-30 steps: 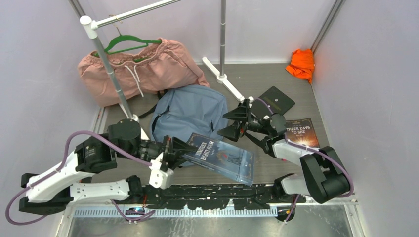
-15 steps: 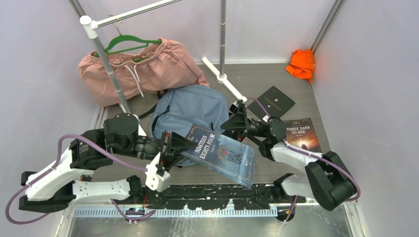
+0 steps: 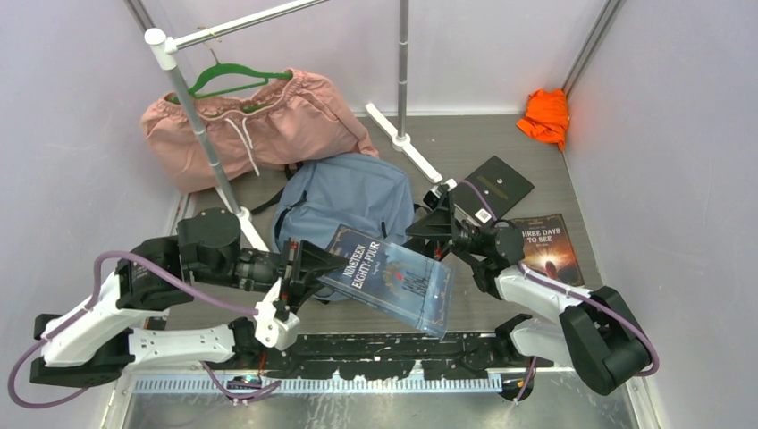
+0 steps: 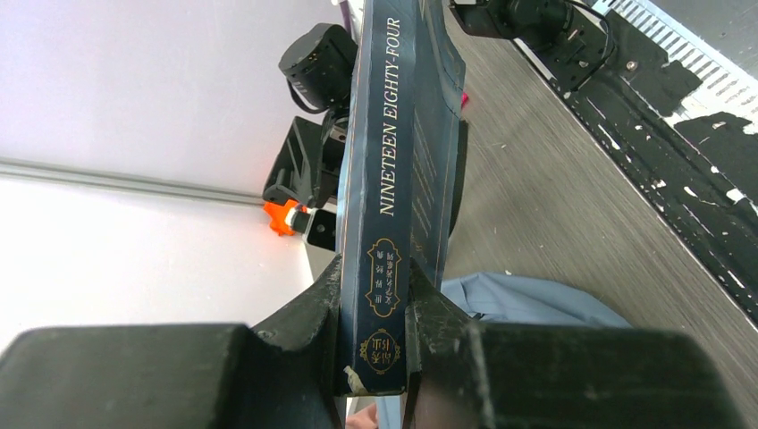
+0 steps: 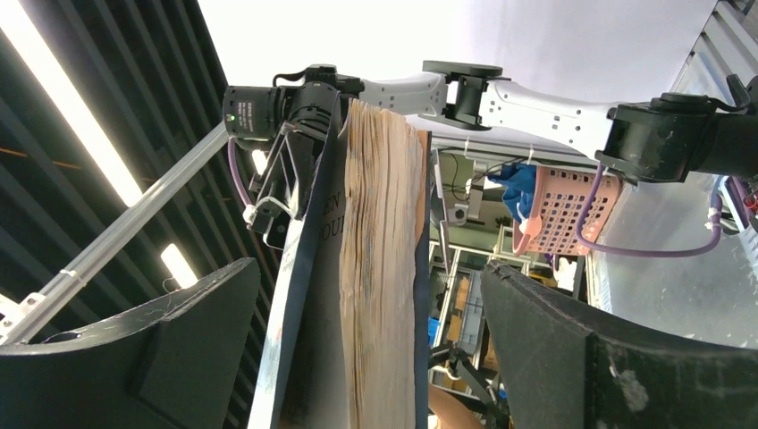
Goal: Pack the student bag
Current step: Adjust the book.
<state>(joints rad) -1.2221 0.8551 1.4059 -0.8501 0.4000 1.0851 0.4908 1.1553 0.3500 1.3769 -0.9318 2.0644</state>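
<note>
The student bag (image 3: 344,201), a dusty-blue backpack, lies flat at the table's middle, and a strip of it shows below the book (image 4: 536,299). My left gripper (image 3: 308,264) is shut on the spine end of a dark blue book, "Nineteen Eighty-Four" (image 3: 389,277), holding it in the air over the bag's near edge. In the left wrist view both fingers press the spine (image 4: 393,179) of that book, my left gripper (image 4: 375,331) clamped round it. My right gripper (image 3: 431,228) stands open at the book's far edge. Its fingers straddle the page edge (image 5: 384,268) with gaps on both sides, my right gripper (image 5: 371,340) touching nothing.
A pink garment (image 3: 255,125) hangs on a green hanger from a white rack pole (image 3: 201,134) at the back left. The rack's white foot (image 3: 407,143) runs behind the bag. A black book (image 3: 499,185) and "Three Days to See" (image 3: 545,246) lie right. An orange cloth (image 3: 545,114) sits back right.
My left arm has carried the book slightly left and up. My right gripper has come up and closed in round the book's far edge, still open.
</note>
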